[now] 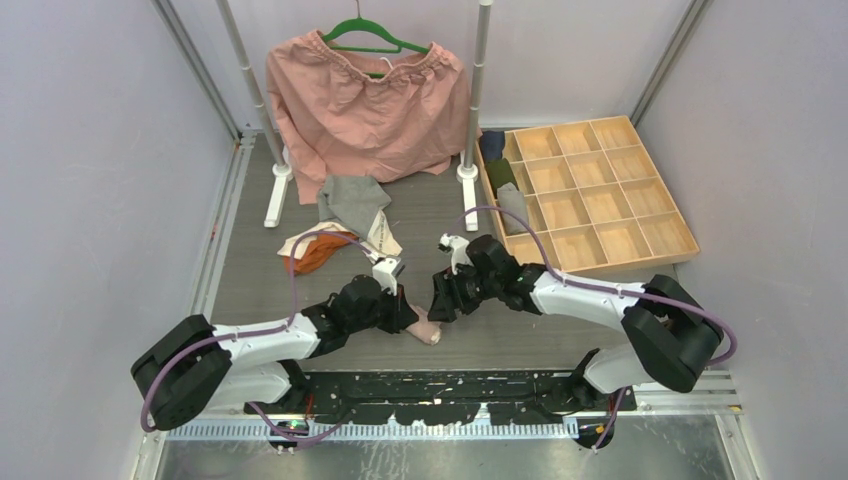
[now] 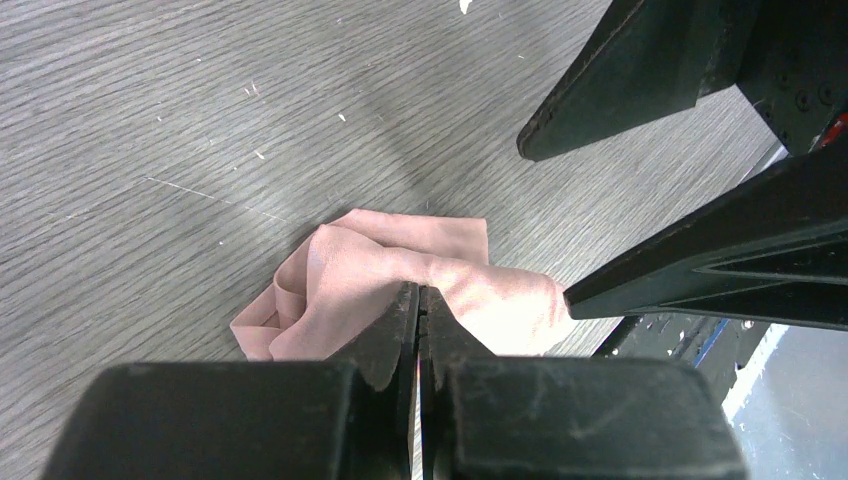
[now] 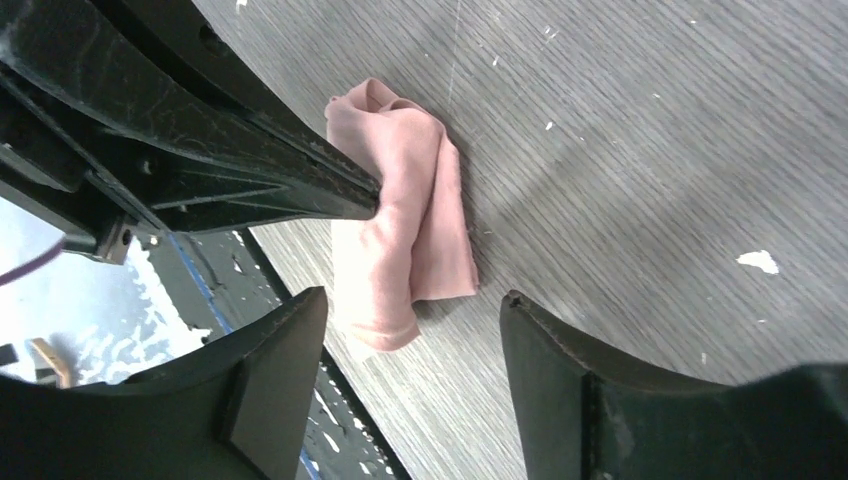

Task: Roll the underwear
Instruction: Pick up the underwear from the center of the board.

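A folded dusty-pink underwear lies on the grey table near its front edge, and it also shows in the top view and the right wrist view. My left gripper is shut, its tips pinching a fold in the middle of the cloth. My right gripper is open and hovers just above the cloth's near end, holding nothing. Its two fingers straddle that end without touching. Further back lie a grey underwear, a cream one and an orange one in a loose pile.
A salmon garment hangs on a green hanger between two white rack posts. A wooden divided tray at the right holds dark cloth rolls and a grey roll. The black base rail borders the table's front edge.
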